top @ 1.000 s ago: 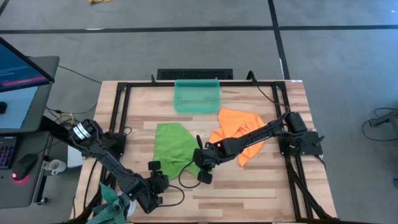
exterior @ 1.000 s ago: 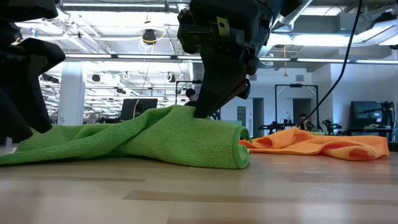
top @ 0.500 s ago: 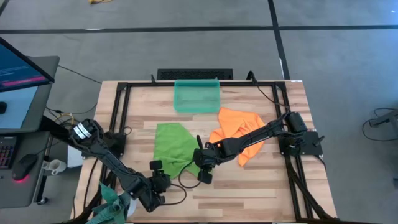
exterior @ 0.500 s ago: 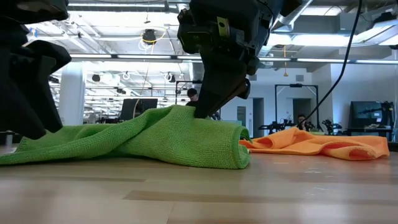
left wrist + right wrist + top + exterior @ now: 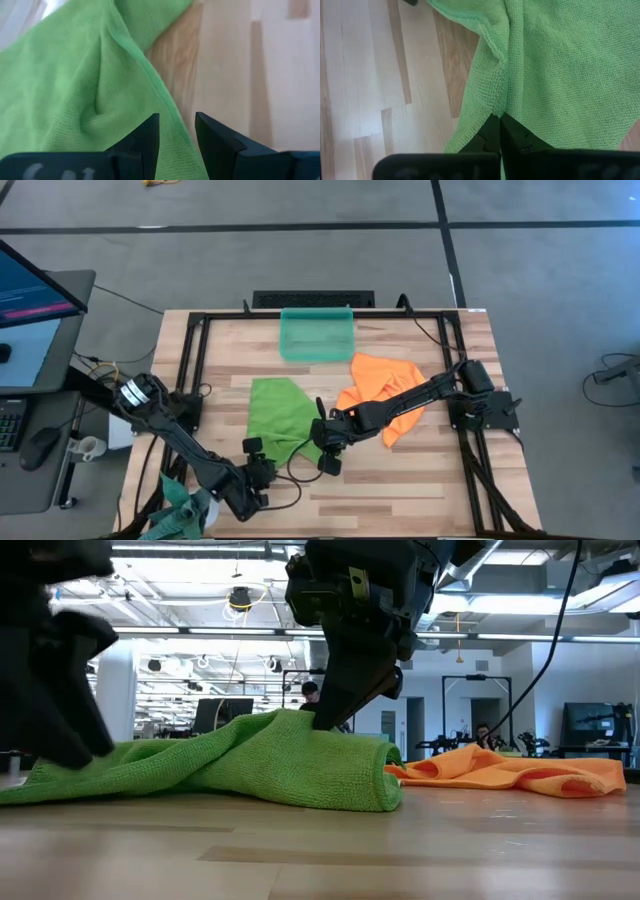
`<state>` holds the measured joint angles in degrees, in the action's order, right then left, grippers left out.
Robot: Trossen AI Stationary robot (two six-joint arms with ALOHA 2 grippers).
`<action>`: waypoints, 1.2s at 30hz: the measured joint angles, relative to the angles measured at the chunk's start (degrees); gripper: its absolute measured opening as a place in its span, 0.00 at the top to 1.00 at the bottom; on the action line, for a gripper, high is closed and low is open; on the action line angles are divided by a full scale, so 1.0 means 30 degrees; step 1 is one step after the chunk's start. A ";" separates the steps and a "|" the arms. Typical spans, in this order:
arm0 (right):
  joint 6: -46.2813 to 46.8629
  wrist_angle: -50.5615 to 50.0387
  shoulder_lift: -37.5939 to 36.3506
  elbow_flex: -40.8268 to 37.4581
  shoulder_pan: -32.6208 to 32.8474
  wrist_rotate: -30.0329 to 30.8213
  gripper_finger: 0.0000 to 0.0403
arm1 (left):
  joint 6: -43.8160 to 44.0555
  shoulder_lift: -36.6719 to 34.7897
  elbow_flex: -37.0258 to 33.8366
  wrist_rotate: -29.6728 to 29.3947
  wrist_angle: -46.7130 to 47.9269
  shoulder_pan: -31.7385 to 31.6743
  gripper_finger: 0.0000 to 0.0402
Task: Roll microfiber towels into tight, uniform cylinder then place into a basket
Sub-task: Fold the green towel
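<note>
The lime green towel [image 5: 283, 413] lies spread and rumpled at the table's middle, and shows in the low view [image 5: 240, 765] as a low mound. My right gripper [image 5: 499, 120] is shut on it near its near right corner. My left gripper [image 5: 177, 122] is open at the towel's near left end [image 5: 60, 765]. Its fingers stand on either side of the towel's edge [image 5: 170, 112]; whether they touch it I cannot tell. The orange towel [image 5: 385, 398] lies crumpled to the right, under the right arm. The teal basket [image 5: 317, 333] stands at the far edge. My right gripper pinches a raised fold at the green towel's edge [image 5: 501, 102] between its two shut fingers. The fingers [image 5: 325, 718] come slanting down from above. The cloth is drawn up into a small peak [image 5: 290, 720] at the fingers, and the rest lies on the table.
A darker teal cloth [image 5: 180, 505] hangs at the table's near left corner beside the left arm. A black frame [image 5: 190, 370] runs round the tabletop. Bare wood [image 5: 400, 480] lies near the front edge. A monitor [image 5: 30, 300] stands off the table's left.
My left gripper has crept a little toward the green towel's near left end and slightly down, its fingers still apart. My right gripper and both towels have kept still.
</note>
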<state>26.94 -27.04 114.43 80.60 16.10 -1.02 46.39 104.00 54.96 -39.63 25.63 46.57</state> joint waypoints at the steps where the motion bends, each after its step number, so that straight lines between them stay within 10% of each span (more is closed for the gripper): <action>1: 0.0000 -0.0047 0.0000 0.0000 0.0000 0.0000 0.96 | 0.0054 0.0371 0.0000 -0.0006 -0.0043 0.0000 0.71; 14: 0.0000 -0.0477 0.0000 0.0000 0.0115 0.0000 0.96 | 0.1471 0.1824 0.0217 -0.0814 0.0434 0.0276 0.73; 21: -0.0010 -0.0584 0.0000 0.0000 0.0895 -0.0153 0.97 | 0.0786 0.1786 0.0427 -0.0224 0.0504 0.0349 0.95; 36: -0.0131 -0.0538 -0.0003 0.0000 0.2708 -0.1082 0.95 | -0.1030 0.1837 0.5791 0.3057 0.7159 0.0335 1.00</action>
<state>26.55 -28.66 114.42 80.60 24.22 -4.26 43.30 109.51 72.33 -30.46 47.11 47.57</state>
